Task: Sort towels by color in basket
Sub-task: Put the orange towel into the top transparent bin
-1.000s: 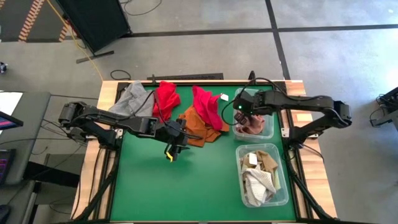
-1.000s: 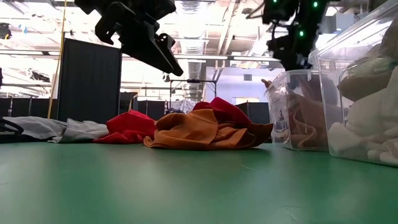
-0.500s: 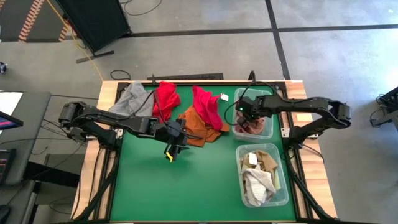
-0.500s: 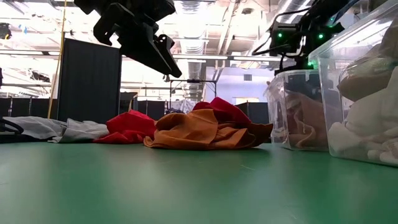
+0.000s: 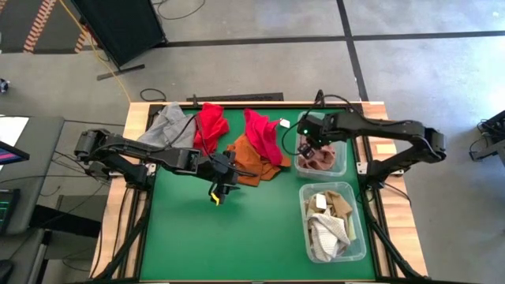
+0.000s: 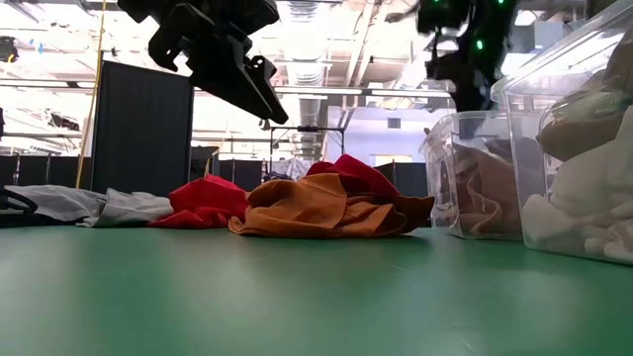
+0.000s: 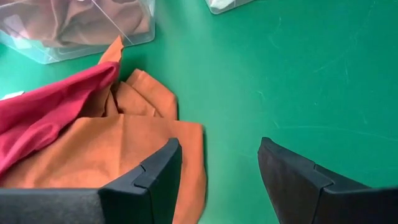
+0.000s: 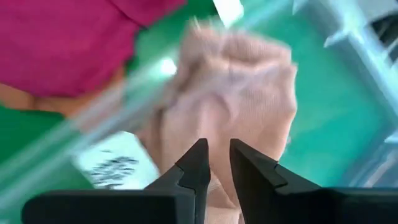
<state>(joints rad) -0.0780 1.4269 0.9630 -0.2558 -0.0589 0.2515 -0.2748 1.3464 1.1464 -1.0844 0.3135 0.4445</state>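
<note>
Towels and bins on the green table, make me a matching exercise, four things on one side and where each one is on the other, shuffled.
Things:
1. orange towel
2. grey towel
3. pink towel
4. left end effector

Places:
A. inside the clear bin nearer the table's back edge
B. spread on the table's back left part
C. hanging open over bare green mat
D. partly under a red towel in the middle pile

Pairs: 1-D, 2-B, 3-A, 4-C

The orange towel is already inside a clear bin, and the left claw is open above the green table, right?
Not quite. The orange towel is not in a bin; it lies on the green table beside the red towel, as the high view shows. The rest holds: the left claw is open above the table.
</note>
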